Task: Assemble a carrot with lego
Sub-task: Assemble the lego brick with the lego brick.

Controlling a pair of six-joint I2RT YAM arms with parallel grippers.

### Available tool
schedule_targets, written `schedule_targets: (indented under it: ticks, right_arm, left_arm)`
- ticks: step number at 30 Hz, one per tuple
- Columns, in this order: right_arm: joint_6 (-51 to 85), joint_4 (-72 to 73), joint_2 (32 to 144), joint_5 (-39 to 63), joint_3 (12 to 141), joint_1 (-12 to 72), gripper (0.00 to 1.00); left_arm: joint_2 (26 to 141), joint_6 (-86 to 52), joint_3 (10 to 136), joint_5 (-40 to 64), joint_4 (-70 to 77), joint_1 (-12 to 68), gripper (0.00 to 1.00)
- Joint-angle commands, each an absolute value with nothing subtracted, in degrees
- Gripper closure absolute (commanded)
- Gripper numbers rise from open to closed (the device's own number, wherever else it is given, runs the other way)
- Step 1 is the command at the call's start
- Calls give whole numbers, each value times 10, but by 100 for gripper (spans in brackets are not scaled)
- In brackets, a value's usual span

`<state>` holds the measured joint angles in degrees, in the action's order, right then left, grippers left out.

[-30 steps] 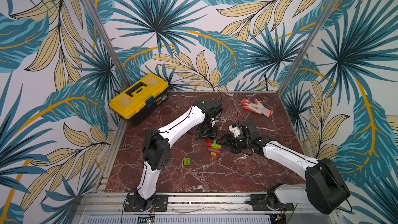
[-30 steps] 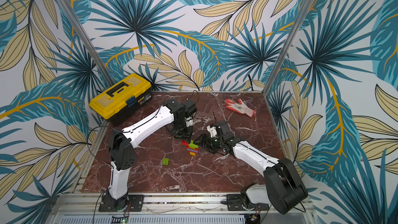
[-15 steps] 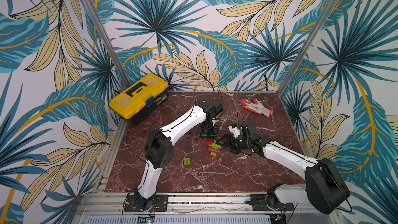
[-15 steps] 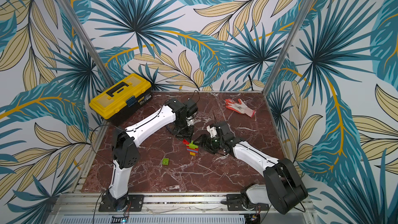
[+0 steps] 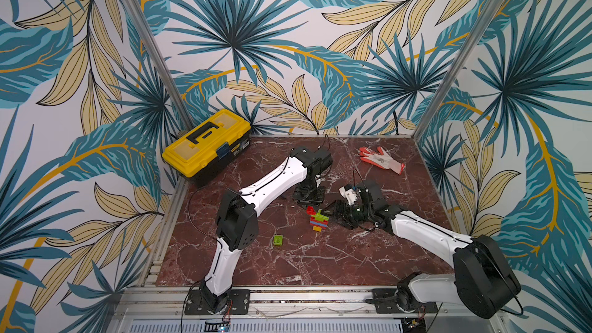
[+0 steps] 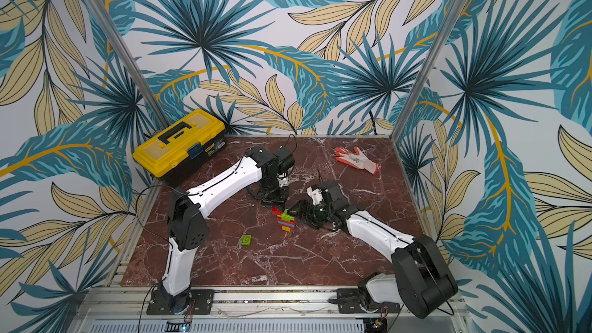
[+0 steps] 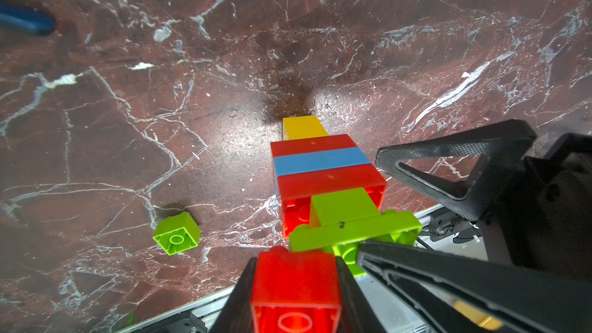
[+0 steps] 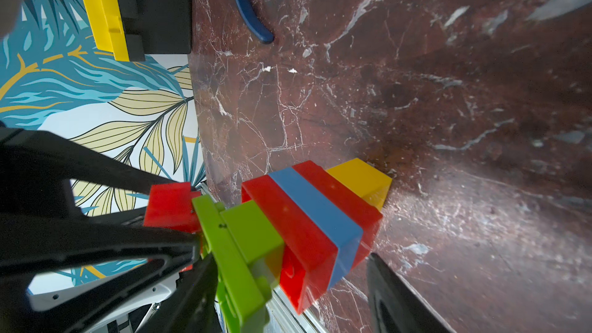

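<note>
Pressing off-centre, left gripper [image 7: 296, 262] (top view: 11 o'clock of carrot [image 5: 319, 220], clamped on red brick [image 7: 296, 286]) may topple it; right gripper [image 7: 371, 203], 3 o'clock, brackets carrot, grip unclear.

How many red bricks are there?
3: two in the carrot, either side of its blue band; one red brick in the left gripper. More may be hidden.
</note>
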<state>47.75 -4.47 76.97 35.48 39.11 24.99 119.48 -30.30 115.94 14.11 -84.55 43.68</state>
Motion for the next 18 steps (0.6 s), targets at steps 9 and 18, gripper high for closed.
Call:
schedule_targets:
  ticks: [9,18]
  right_arm:
    - [464,-49,779,358,366,249,30]
    - [455,-51,783,360,361,249,31]
  left_arm:
    - [1217,-322,1157,79,-870,466,89]
    - [1241,-331,1157,61,-872,481,89]
